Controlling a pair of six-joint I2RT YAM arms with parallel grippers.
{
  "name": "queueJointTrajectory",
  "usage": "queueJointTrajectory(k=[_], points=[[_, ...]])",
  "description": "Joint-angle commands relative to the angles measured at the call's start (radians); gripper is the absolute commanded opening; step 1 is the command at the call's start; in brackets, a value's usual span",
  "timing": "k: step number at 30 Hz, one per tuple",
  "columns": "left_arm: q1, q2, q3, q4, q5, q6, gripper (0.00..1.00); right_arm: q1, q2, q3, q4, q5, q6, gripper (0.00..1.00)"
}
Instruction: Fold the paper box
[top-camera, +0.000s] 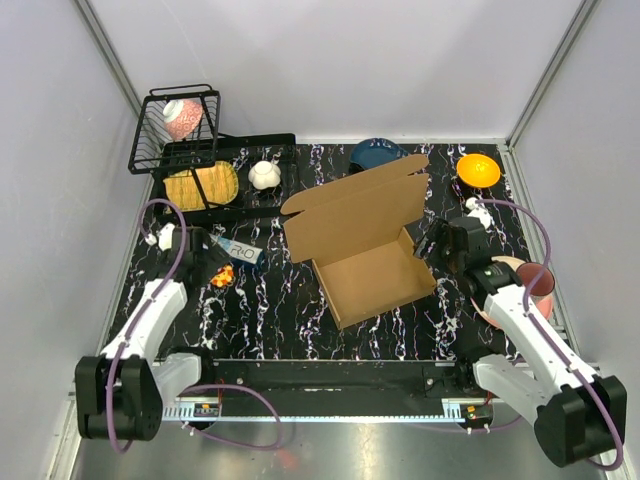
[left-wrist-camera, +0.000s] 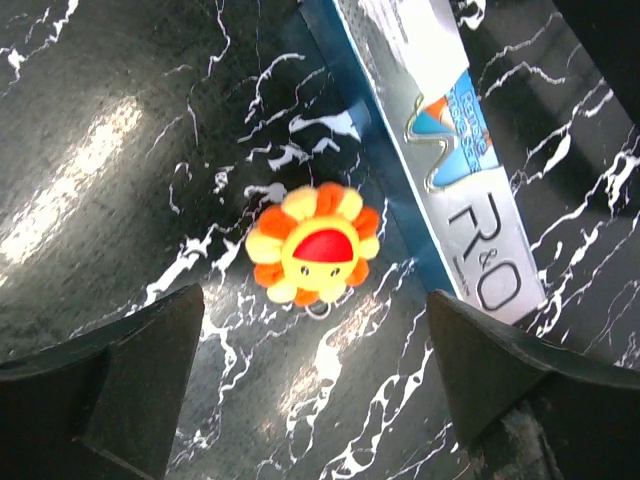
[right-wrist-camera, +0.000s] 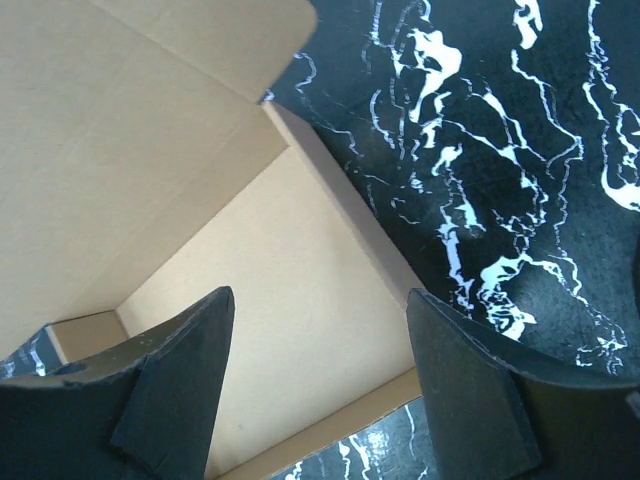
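At table centre, a little toward 1 o'clock: paper box (top-camera: 370, 270), plain brown cardboard, set askew to the edges of the table (top-camera: 270, 310). Tray already formed, four low walls up. Lid standing open off the back wall, leaning toward 11 o'clock, end flaps not yet tucked.

At 3 o'clock of the box, just beside its right wall: right gripper (top-camera: 440, 245). Fingers parted fairly wide, gripping nothing. Wrist view looking down past them onto tray floor, right wall and inner face of lid.

At 9 o'clock of the table, well apart from the box: left gripper (top-camera: 205, 262). Fingers spread as wide as they go, empty. Poised over a small sunflower toy (left-wrist-camera: 315, 245), with a blue-and-silver packet (left-wrist-camera: 455, 130) lying at the toy's 1 o'clock.

Step in hand, as judged: bringing the lid down over the tray.

Handling notes, also as judgement:
- Reach past the right wall to the lid's free edge at 12 o'clock.
- Press near the middle of that edge, not a corner, for an even bend along the crease.
- Fold the end flaps inward first, for a clean slide inside the side walls.
- Bring the left gripper across to steady the front wall at 5 o'clock, against sliding on the glossy top.
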Motion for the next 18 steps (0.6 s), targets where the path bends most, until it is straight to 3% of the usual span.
queueJointTrajectory(k=[1,11,14,17,18], points=[[0.076,0.091,-0.002,0.141,0.108,0.023,0.95,-0.001,-0.054,0.047,-0.032,-0.048,-0.007,0.76],[0.143,0.19,-0.088,0.281,0.222,0.039,0.84,-0.001,-0.058,0.022,-0.001,-0.068,-0.001,0.76],[0.151,0.211,-0.088,0.304,0.226,0.031,0.72,-0.001,-0.055,0.022,0.0,-0.07,-0.004,0.76],[0.153,0.236,-0.093,0.319,0.259,0.028,0.53,-0.002,-0.057,0.016,0.003,-0.066,-0.004,0.76],[0.151,0.239,-0.093,0.322,0.262,0.027,0.42,-0.001,-0.058,0.01,0.003,-0.066,-0.004,0.76]])
